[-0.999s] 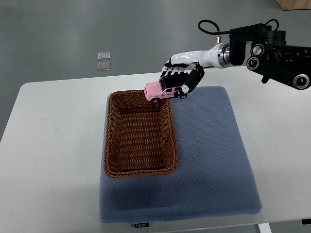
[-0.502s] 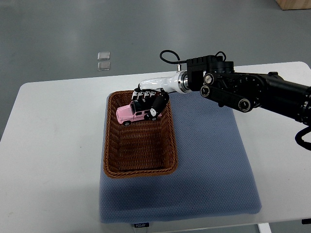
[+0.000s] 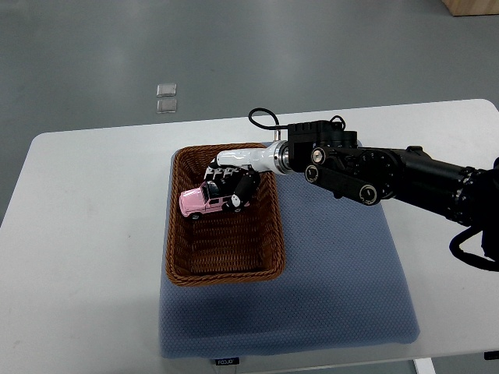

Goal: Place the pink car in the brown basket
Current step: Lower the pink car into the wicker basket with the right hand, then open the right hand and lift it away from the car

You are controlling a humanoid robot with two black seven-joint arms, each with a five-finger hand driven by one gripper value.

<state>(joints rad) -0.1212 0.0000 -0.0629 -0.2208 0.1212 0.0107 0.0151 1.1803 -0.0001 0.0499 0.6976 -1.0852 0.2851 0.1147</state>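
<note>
The pink car (image 3: 198,202) is inside the brown wicker basket (image 3: 179,261), over its far half, tilted slightly with its nose toward the left wall. My right hand (image 3: 228,187) reaches in from the right over the basket's far right corner, its black-and-white fingers curled around the car's rear half. Whether the car's wheels touch the basket floor I cannot tell. The left arm does not show.
The basket stands on the left part of a blue-grey mat (image 3: 343,265) on a white table (image 3: 86,234). My black right forearm (image 3: 382,175) crosses above the mat's far side. Two small clear squares (image 3: 166,97) lie on the floor beyond the table.
My right hand carried the pink car left and down, from above the basket's far right rim to inside the basket, and the arm has extended farther across the mat.
</note>
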